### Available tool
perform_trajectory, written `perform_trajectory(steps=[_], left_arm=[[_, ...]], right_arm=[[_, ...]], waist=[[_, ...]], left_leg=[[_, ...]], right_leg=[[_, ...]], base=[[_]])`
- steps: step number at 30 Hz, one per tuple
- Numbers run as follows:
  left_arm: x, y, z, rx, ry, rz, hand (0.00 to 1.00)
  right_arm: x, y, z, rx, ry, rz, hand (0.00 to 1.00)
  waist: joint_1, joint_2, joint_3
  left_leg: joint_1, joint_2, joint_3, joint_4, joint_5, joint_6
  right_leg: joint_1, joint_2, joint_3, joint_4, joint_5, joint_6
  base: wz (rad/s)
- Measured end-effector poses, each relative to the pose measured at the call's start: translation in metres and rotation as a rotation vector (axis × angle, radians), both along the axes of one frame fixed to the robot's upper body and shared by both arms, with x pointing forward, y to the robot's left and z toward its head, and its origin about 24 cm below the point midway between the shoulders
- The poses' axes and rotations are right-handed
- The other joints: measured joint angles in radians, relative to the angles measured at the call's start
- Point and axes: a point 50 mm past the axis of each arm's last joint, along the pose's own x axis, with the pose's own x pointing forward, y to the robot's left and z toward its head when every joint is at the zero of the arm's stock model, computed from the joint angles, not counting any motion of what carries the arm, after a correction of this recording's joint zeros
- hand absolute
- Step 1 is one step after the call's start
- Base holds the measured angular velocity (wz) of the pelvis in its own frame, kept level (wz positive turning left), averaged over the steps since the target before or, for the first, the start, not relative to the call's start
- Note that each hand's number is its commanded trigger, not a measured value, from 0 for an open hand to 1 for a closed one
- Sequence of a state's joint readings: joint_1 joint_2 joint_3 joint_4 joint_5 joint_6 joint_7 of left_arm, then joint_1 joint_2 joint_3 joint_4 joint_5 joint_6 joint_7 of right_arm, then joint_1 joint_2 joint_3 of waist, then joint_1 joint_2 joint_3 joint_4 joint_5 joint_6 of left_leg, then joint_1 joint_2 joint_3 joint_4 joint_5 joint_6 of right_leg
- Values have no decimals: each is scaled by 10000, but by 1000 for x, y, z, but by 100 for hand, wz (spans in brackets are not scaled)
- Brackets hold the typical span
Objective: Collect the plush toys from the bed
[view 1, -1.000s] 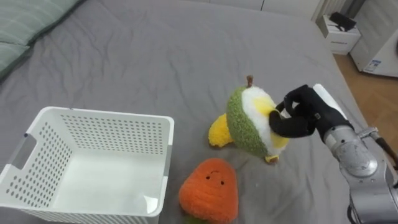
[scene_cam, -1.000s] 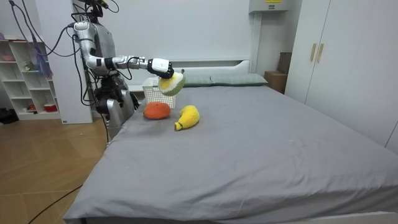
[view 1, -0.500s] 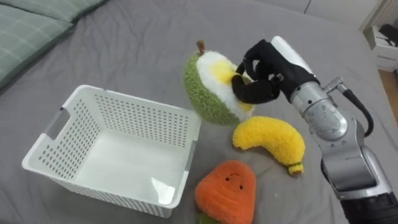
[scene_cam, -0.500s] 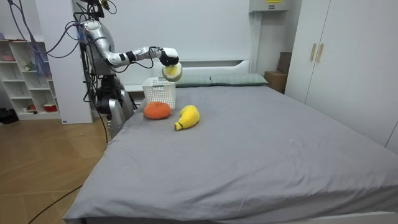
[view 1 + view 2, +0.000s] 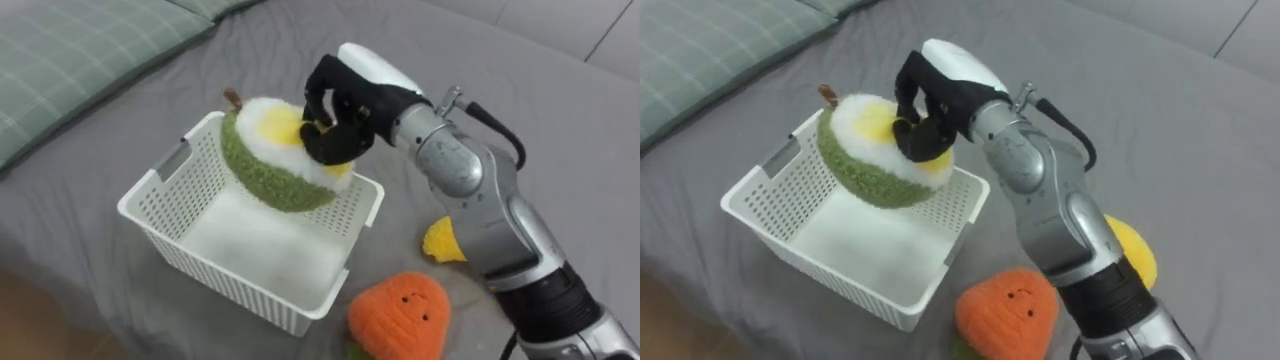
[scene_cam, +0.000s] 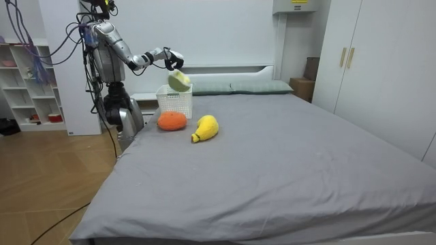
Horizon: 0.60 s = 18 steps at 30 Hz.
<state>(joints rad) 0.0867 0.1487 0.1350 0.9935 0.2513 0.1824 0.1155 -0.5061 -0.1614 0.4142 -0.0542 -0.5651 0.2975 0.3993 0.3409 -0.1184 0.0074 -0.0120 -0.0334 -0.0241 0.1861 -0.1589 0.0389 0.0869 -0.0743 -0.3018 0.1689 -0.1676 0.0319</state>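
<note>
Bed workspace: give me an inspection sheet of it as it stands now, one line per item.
Surface: bed with a smooth grey sheet; striped pillow at its head.
Job's things: white basket on the bed, nothing seen inside; green plush fruit held over its opening; orange plush and yellow plush lie on the sheet beside the basket.
Clutter: nothing seen.
Hands: right hand curled round the green plush fruit from above.
Cables: nothing seen beyond the robot's own.
Surroundings: white wardrobe, shelf unit, wooden floor.
</note>
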Motion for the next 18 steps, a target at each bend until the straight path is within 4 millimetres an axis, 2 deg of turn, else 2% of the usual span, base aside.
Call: perform_trajectory(steps=[2,5,15,18], left_arm=[[4,0,1,45,-55,-90,0],[4,-2,0,33,21,-277,0],[4,4,2,303,50,-333,0],[5,4,2,312,44,-355,0]], right_arm=[[-1,6,1,143,42,173,0],[-1,6,1,135,30,185,0],[2,-6,-1,-211,29,-98,0],[7,-10,-12,-389,436,-339,0]], waist=[[106,-104,59],[173,-176,78],[165,-149,97],[189,-150,100]], left_leg=[[-31,-6,-65,-2,4,-8],[-30,-7,-64,9,5,-7],[6,11,9,-6,13,-19],[74,32,139,-41,13,-18]], right_leg=[[-9,7,-15,2,0,0],[-10,5,-2,9,2,-2],[-35,23,25,-21,3,-2],[-27,24,93,-19,3,-2]], base=[[7],[0],[-2],[-11]])
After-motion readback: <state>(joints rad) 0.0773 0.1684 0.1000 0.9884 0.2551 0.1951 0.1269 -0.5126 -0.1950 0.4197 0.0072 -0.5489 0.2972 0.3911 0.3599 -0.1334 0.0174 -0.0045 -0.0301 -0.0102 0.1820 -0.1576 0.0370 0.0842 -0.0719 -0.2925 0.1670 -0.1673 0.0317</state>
